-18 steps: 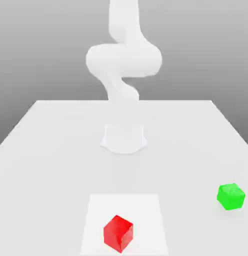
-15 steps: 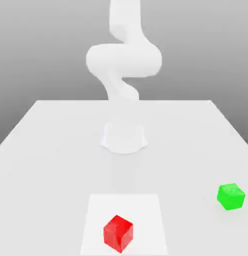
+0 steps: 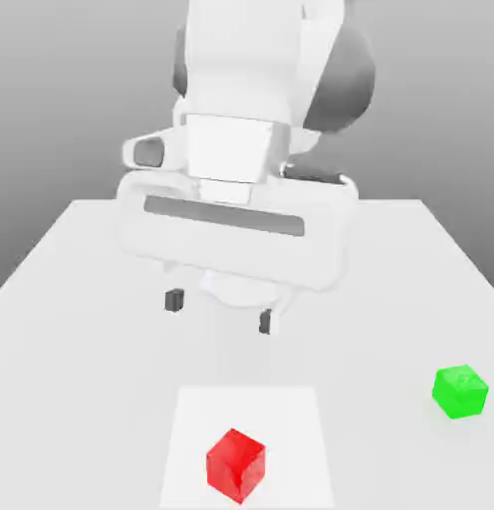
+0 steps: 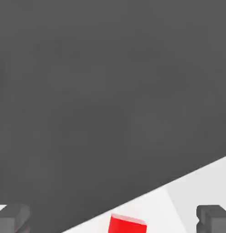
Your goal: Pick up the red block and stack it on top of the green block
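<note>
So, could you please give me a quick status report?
Gripper open, empty, above table. Red block untouched, green block apart. Path clear.

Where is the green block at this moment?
In the exterior view, the green block sits on the white table near its right edge, apart from the red block, which lies further left and nearer the camera.

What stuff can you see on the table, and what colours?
red block: one, bright red, on the pale square at the table's near edge, under and ahead of the pincer
green block: one, bright green, alone at the exterior view's right, apart from the red block
pale square: one, lighter white patch under the red block
table: one, white
arm: one, white with dark grey patches, above the table's middle
pincer: one, white with dark fingertips, open, holding nothing
</note>
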`<action>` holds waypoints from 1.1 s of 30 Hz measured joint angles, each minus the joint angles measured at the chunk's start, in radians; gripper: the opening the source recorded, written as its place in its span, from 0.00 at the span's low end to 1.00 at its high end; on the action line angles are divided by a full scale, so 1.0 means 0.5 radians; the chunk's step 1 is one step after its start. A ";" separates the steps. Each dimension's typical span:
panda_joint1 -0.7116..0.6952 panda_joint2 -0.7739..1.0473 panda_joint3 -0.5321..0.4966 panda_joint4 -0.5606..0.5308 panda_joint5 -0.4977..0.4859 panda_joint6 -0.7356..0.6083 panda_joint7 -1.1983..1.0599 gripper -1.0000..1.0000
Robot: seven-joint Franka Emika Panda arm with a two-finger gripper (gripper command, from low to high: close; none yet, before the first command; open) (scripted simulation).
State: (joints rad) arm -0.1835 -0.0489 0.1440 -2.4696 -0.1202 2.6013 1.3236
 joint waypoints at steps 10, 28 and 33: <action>0.027 0.704 -0.041 -0.070 0.021 0.408 0.263 0.50; 0.193 0.383 0.218 -0.144 0.118 0.164 0.144 0.00; 0.526 0.271 0.539 -0.193 0.133 0.098 0.059 0.00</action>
State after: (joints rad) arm 0.0796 0.0866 0.4136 -2.5661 -0.0536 2.6504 1.3528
